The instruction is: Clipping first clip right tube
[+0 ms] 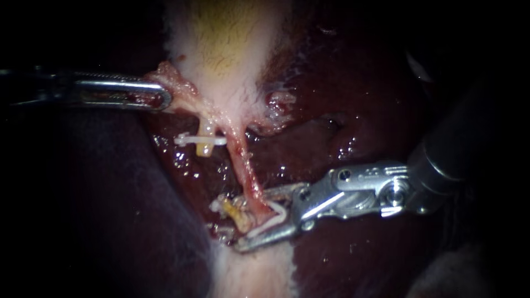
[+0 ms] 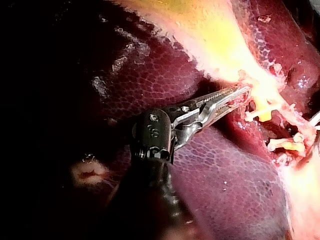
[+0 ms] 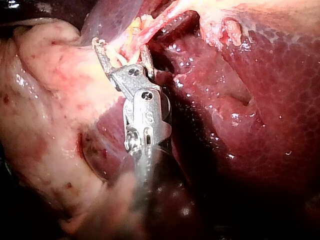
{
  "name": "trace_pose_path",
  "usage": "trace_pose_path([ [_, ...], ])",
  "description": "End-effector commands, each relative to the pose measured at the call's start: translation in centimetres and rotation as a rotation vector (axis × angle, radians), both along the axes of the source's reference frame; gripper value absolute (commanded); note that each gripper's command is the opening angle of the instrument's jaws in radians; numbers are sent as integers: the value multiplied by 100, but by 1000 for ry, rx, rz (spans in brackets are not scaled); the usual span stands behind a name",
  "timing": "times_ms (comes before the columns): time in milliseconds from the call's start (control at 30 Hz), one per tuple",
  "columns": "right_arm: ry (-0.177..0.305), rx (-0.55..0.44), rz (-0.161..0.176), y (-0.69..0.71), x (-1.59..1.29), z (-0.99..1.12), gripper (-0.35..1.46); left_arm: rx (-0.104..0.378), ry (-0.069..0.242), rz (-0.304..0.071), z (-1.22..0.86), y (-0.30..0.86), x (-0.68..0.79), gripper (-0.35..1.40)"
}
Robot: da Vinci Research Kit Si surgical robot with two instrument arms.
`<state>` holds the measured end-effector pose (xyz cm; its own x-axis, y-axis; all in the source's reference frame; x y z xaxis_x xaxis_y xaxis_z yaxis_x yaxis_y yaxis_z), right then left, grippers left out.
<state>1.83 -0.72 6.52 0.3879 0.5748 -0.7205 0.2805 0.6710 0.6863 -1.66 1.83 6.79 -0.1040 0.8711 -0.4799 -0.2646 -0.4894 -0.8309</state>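
The right tube [image 1: 243, 160] runs as a thin pink strand down from the pale gallbladder [image 1: 226, 44]. At its lower end the jaws of my right instrument [image 1: 254, 219] stand apart on either side of it. They carry a white clip [image 1: 271, 218] that straddles the tube. From the right wrist view the same jaws [image 3: 121, 46] fork around the strand. My left instrument [image 1: 163, 99] is shut on ragged tissue at the gallbladder's neck and holds it to the left; the left wrist view shows that grip [image 2: 242, 92].
The short yellowish left tube [image 1: 205, 144] bears a white clip [image 1: 200, 139] across it. A yellowish stump [image 1: 237, 212] lies just left of my right instrument's jaws. Dark wet liver [image 1: 359, 110] surrounds the site, and pale fatty tissue [image 1: 254, 276] lies below.
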Motion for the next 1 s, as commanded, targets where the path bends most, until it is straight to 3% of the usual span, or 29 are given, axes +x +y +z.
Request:
trace_pose_path([
  [33, 9, 3, -11, -2, 0, -2, 45, 0, -1, 0, 0, 0, 0, -35],
  [200, 28, 18, -65, -8, 3, -10, 42, 0, -1, 0, 1, 1, 1, -35],
  [700, 22, 16, -52, -3, 14, -4, 37, 1, -1, 0, 2, 2, 1, -35],
  [1000, 19, 15, -34, 4, 12, 3, 19, 1, -1, 0, 2, 2, 1, -35],
])
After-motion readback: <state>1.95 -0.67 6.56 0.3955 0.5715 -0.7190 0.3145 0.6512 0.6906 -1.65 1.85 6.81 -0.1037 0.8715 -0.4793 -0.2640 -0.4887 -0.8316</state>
